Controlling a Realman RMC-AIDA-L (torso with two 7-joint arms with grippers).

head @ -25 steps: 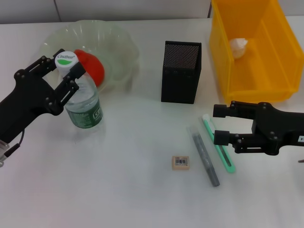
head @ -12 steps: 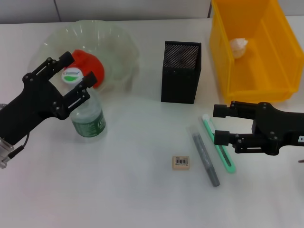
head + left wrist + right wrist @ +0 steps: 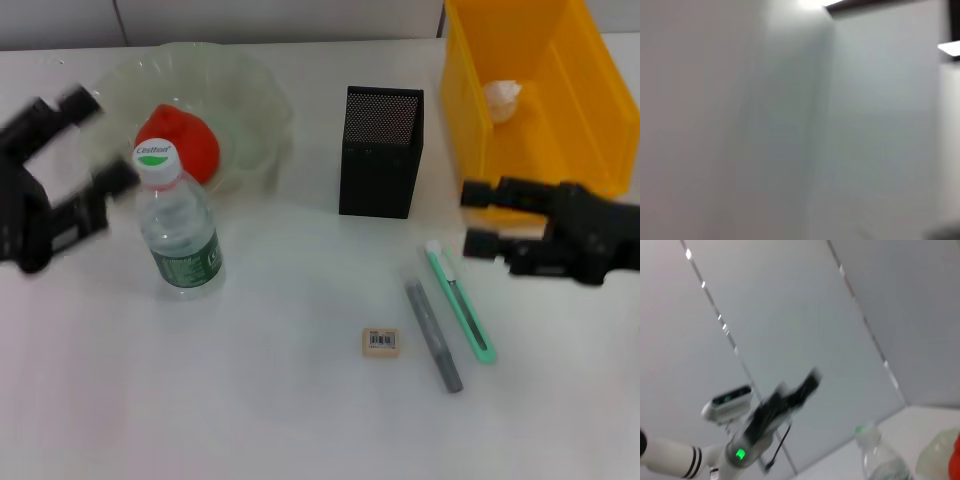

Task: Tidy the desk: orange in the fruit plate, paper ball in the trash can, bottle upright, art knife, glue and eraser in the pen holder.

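A clear water bottle (image 3: 181, 225) stands upright on the white worktop (image 3: 270, 400), just in front of the fruit plate (image 3: 255, 120) holding the orange (image 3: 185, 140). The left gripper (image 3: 85, 145), fingers spread open and empty, sits just left of the bottle, apart from it. The right gripper (image 3: 478, 220), also open and empty, hovers near the green art knife (image 3: 462, 303), with the grey glue (image 3: 433, 335) and eraser (image 3: 380, 341) nearby.

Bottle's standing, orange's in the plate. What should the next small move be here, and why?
Probably bring the right gripper down over the art knife. It lies just below the open jaws, and with the glue and eraser it is not yet in the pen holder.
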